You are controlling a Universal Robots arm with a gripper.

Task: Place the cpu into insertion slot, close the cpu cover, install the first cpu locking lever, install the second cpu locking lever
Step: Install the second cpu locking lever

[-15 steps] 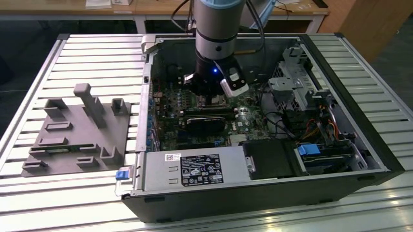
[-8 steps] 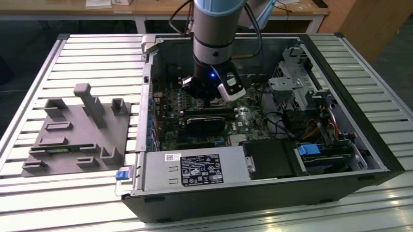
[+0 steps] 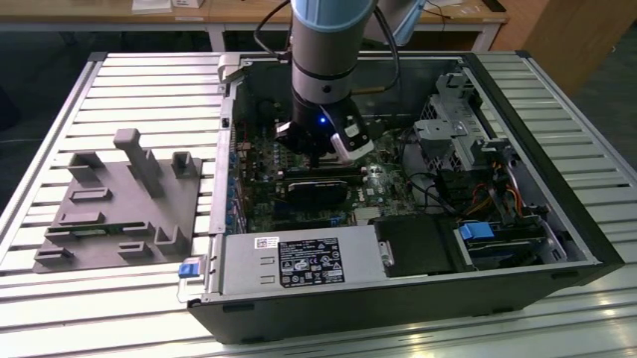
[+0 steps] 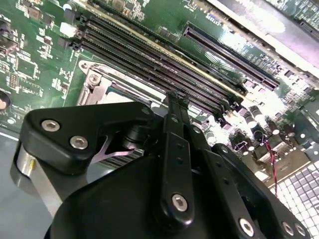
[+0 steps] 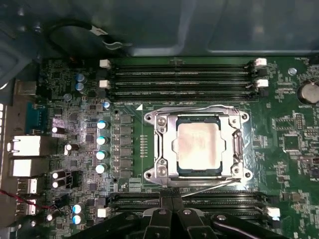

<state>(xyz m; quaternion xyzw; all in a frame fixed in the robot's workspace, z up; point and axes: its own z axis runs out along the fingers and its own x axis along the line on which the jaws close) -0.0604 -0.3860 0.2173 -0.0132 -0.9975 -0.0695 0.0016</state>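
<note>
**CPU seated under its cover, gripper poised beside the socket**

In the first wrist view you see the cpu [image 5: 199,145] lying flat in the socket, its pale metal top showing through the central opening of the cpu cover [image 5: 167,149], which lies down flat around it. A thin locking lever [image 5: 209,188] runs at a slant along the socket's edge nearest the gripper, and the memory slots [image 5: 179,79] line the far side.

Your gripper [image 5: 172,211] sits just beside that edge of the socket, over the nearer row of memory slots. Its two fingers [image 4: 177,124] are pressed together with no gap and nothing between them.

In the exterior view the arm [image 3: 324,67] reaches straight down into the open computer case [image 3: 398,298], with the gripper [image 3: 321,158] low over the motherboard [image 3: 259,194]. A grey fixture tray [image 3: 110,201] rests on the slatted table [image 3: 60,313], at the exterior view's left of the case.
</note>
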